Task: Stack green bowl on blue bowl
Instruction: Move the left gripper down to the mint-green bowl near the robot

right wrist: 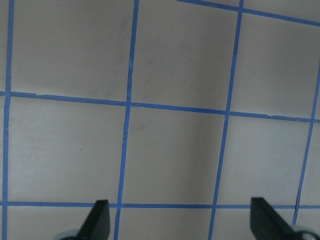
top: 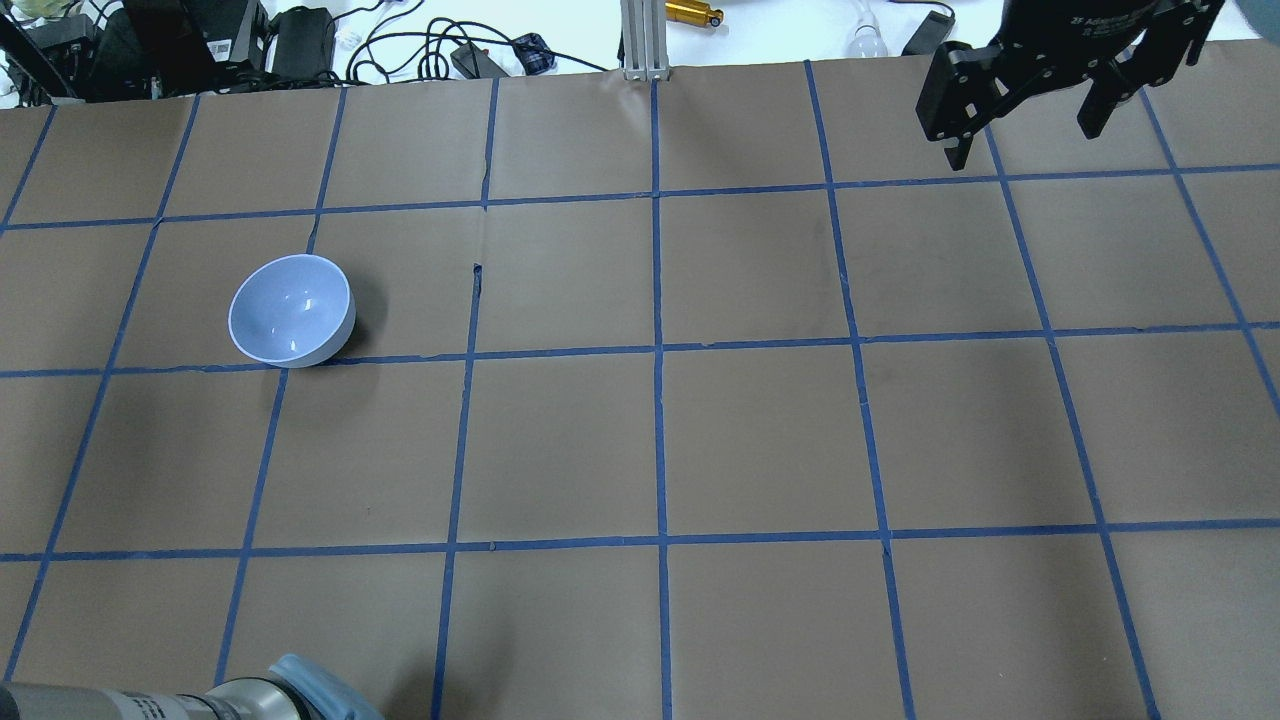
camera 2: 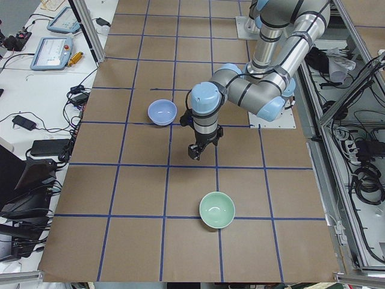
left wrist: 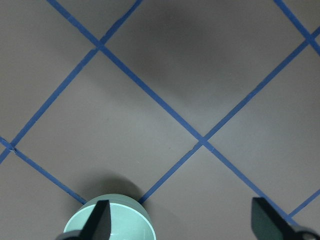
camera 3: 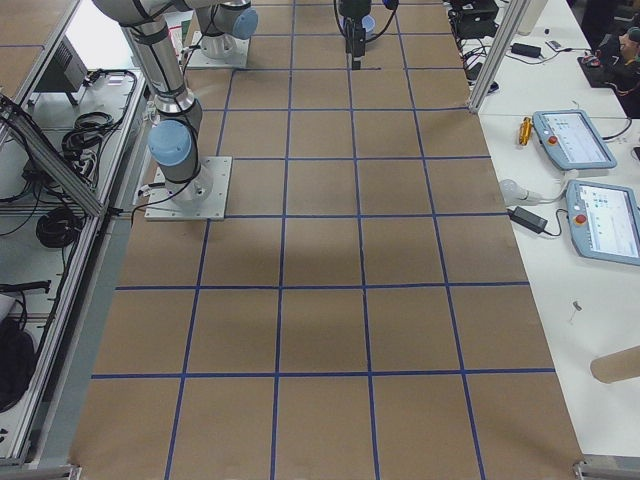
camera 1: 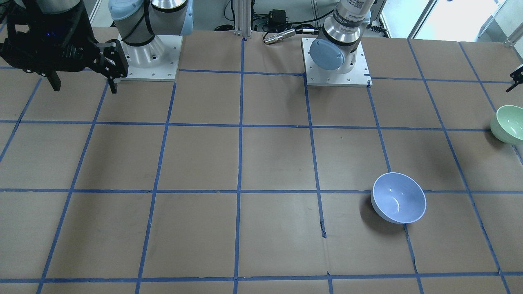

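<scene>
My left tool hangs spread wide & empty above the bench, green bowl sitting upright below it, off to one side, untouched, blue bowl on the tool's opp. side, apart; right tool also spread, empty, well away from both bowls.

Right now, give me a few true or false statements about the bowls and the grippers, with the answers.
1. The green bowl sits inside the blue bowl. False: they stand apart on the table.
2. Both bowls are empty, open side up. True.
3. The left gripper is shut on the green bowl. False: it is open and holds nothing.
4. The right gripper is open and empty. True.
</scene>
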`<state>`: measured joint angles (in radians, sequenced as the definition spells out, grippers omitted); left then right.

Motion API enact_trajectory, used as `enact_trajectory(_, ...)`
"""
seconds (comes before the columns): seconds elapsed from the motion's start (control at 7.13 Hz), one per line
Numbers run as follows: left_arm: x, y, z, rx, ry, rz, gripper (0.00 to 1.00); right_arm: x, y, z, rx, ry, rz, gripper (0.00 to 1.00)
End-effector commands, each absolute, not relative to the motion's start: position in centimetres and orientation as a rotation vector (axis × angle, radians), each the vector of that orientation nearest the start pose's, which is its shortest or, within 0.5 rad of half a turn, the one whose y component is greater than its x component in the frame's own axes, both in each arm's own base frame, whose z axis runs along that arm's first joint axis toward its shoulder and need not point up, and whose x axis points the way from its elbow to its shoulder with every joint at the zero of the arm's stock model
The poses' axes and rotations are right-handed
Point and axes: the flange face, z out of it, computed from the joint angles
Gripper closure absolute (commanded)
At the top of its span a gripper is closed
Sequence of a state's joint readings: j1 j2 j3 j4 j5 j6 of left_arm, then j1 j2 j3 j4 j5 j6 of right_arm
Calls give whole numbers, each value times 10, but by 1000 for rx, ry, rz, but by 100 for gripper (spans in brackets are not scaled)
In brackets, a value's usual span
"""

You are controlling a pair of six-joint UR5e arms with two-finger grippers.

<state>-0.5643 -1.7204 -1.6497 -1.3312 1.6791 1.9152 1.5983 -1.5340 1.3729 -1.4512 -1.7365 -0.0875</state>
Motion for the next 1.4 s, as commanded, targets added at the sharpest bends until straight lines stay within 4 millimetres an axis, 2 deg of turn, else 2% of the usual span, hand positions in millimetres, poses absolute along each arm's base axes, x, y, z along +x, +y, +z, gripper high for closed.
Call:
enact_trajectory(0.0,445,-374,365,1514,2738,159,0,130,-503,556,-182,3303,-60,0)
enact_trajectory(0.14,471,-365,350,1506,2704,138,0,131,-503,556,-184,3303,-60,0)
enact_trajectory(0.56,511,-328,306,1672,2690,95,0,131,-503,556,-184,3303,-60,0)
enact_trajectory(0.84,524,-323,294,1755,2611,107,0,130,-503,556,-182,3303,-60,0)
enact_trajectory(1.12,538,-307,272,1784,2616,97,0,131,-503,556,-184,3303,-60,0)
enact_trajectory(1.26,536,-304,257,1779,2614,96,0,130,-503,556,-182,3303,-60,0)
